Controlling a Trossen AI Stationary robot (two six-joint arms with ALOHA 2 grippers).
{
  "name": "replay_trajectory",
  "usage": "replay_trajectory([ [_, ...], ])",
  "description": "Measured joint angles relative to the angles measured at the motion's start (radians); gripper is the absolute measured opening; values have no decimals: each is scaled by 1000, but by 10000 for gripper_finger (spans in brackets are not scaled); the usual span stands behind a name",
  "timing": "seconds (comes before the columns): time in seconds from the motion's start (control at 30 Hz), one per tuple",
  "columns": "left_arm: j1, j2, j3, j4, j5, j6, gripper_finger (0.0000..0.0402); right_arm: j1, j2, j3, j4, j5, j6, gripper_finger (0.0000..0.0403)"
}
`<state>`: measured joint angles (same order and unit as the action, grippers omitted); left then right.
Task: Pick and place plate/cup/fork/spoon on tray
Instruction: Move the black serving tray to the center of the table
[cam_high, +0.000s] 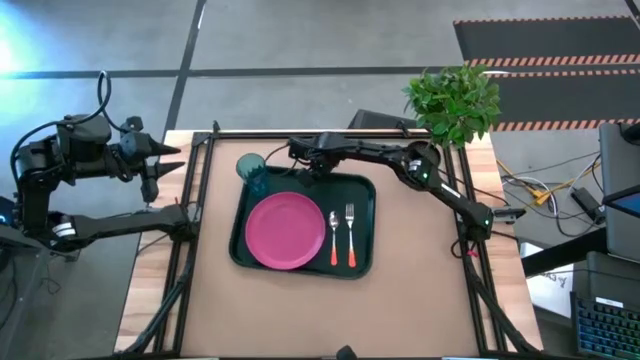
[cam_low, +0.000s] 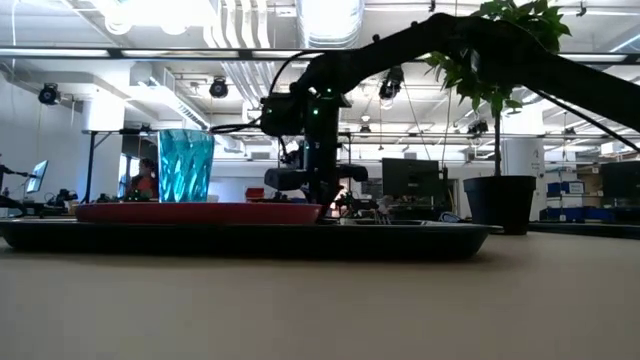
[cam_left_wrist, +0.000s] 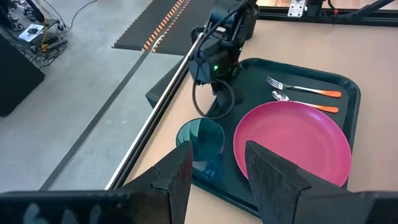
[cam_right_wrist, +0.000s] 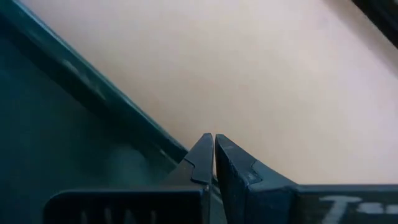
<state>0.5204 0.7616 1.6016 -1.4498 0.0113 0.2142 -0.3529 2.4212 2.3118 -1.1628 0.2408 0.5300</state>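
The dark green tray (cam_high: 238, 250) lies on the table. On it lie the pink plate (cam_high: 286, 231), the spoon (cam_high: 333, 240) and the fork (cam_high: 350, 236), side by side to the right of the plate. The teal cup (cam_high: 250, 168) stands upright in the tray's far left corner and also shows in the left wrist view (cam_left_wrist: 200, 140). My right gripper (cam_right_wrist: 214, 142) is shut and points down at the tray's far rim (cam_right_wrist: 93, 93), right of the cup. My left gripper (cam_left_wrist: 217, 168) is open and empty beyond the table's left edge (cam_high: 160, 165). My right gripper's shut fingertips (cam_right_wrist: 205, 149) stand low over the tray's far rim, coming from above. I cannot tell whether they touch it.
A potted plant (cam_high: 455, 100) stands at the table's far right corner. Black frame rails (cam_high: 190, 230) run along the left and right sides. Bare brown table surface lies in front of and right of the tray (cam_high: 420, 280).
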Motion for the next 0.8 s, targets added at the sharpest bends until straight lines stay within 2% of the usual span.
replay_trajectory([
  [0.27,0,0,0,-5,0,0,131,74,-181,-1,-81,173,50,8],
  [0.5,0,0,0,-5,0,-1,131,265,-342,-21,-90,178,154,8],
  [0.67,0,0,0,-5,0,-1,131,417,-358,-76,-110,179,249,8],
  [0.8,0,0,0,-5,0,-1,131,501,-343,-148,-220,177,444,8],
])
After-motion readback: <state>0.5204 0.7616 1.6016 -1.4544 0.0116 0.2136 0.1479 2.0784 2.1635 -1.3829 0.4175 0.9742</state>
